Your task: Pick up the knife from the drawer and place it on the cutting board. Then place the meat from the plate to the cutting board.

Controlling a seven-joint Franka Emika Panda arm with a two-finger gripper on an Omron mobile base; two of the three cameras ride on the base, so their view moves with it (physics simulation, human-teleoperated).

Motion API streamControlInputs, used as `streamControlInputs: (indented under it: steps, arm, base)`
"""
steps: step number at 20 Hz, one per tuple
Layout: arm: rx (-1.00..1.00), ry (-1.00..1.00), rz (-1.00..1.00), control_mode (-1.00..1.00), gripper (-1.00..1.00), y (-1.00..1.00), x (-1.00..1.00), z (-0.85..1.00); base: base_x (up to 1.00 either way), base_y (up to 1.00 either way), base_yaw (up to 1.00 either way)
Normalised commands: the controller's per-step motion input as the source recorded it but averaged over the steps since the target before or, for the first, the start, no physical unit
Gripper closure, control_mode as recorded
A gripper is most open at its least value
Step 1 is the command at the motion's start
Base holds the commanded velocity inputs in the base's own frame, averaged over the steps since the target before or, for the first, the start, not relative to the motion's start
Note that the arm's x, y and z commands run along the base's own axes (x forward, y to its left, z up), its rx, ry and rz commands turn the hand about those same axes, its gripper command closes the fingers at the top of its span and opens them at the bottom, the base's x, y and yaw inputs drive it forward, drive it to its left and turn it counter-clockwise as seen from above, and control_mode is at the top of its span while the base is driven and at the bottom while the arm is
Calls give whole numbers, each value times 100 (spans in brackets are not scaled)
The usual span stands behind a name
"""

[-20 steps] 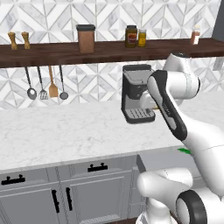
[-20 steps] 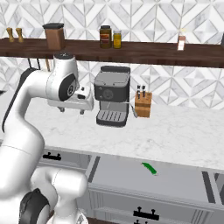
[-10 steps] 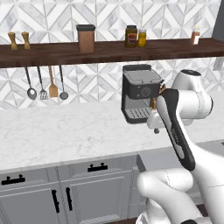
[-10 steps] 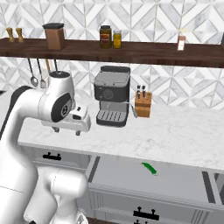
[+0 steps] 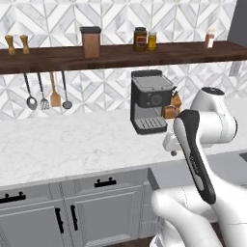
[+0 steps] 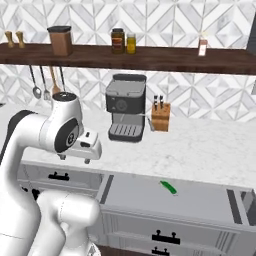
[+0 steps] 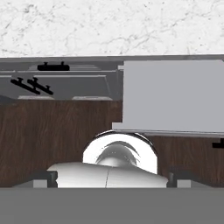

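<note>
In the left base view, the white arm rises from the lower right and bends over the edge of the marble counter. Its top joint sits in front of the knife block, beside the black coffee machine. Spoons and a spatula hang on the wall to the left, under a wooden shelf with jars on it.

In the right base view, the arm stands at the left, and its hand reaches out to the right, over the counter's front edge. The gripper points down and a bit forward. The drawer is pulled open below the counter. The knife with the green handle lies flat inside it, near the back and about in the middle. The gripper is well apart from the knife, up and to the left of it.

In the hand view, the camera looks down past the counter edge at the dark wood floor. The open drawer shows its plain grey inside on the right. The two finger tips sit far apart at the bottom, so the claw is spread wide with nothing between them.
</note>
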Motion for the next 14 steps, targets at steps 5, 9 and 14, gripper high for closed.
streamControlInputs:
  steps: [5,9,14]
  arm:
    - [0,0,0,100,-100,0,0,0]
    - [0,0,0,100,-100,0,0,0]
    - [0,0,0,100,-100,0,0,0]
  base:
    - [-63,-53,0]
    - [-42,-81,0]
    - [-11,-77,0]
